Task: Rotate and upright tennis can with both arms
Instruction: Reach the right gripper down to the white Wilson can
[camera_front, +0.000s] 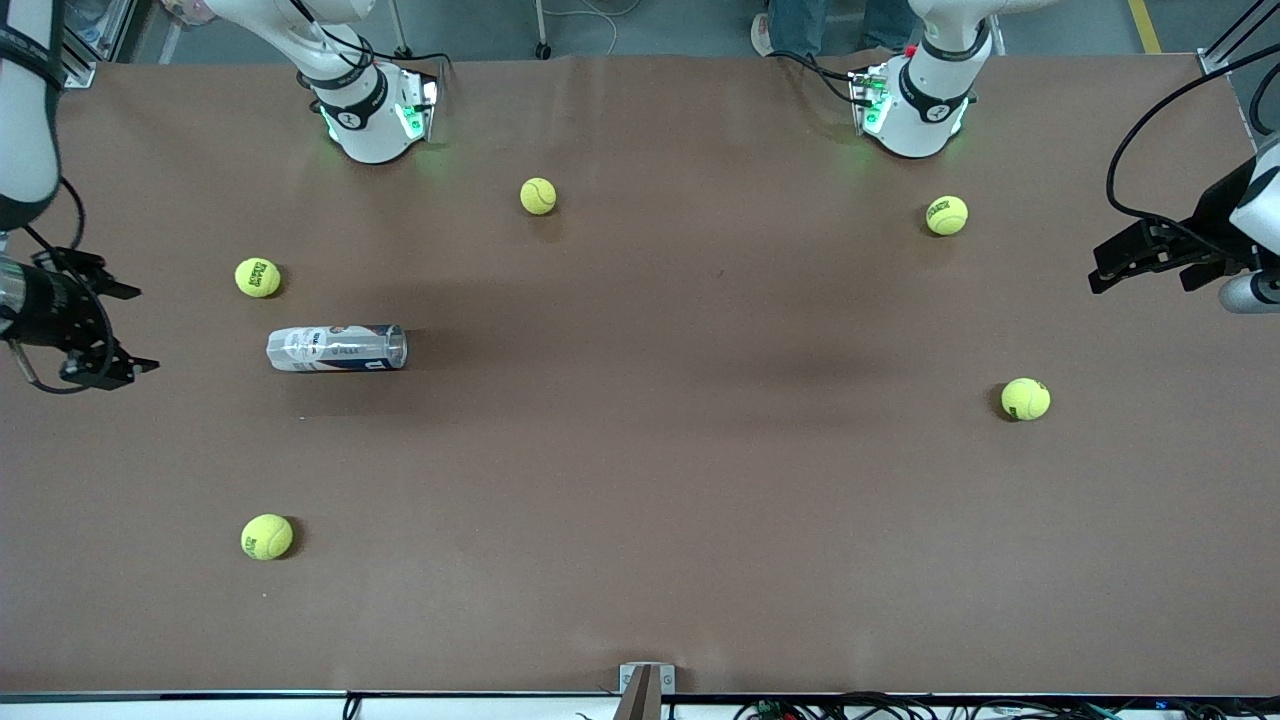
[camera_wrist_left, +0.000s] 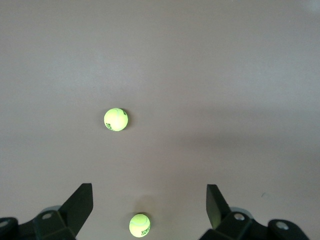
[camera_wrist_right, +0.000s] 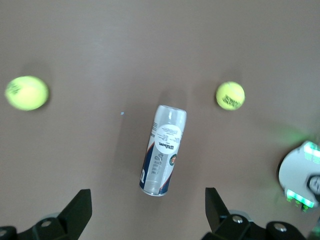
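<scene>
- Lying on its side on the desk (camera_front: 640, 520), the tennis can (camera_front: 337, 348) rests toward the right arm's end, its long axis running along the desk, a tennis ball (camera_front: 257, 277) just farther from the front camera.
- Right gripper (camera_front: 95, 330) hovers up at that end, jaws spread wide and empty, the can below it in the right wrist view.
- Left gripper (camera_front: 1140, 262) hangs wide open and empty over the other end, well apart from the can.
- Probably best: one gripper pins an end while the other lifts, and both clear the balls.
</scene>
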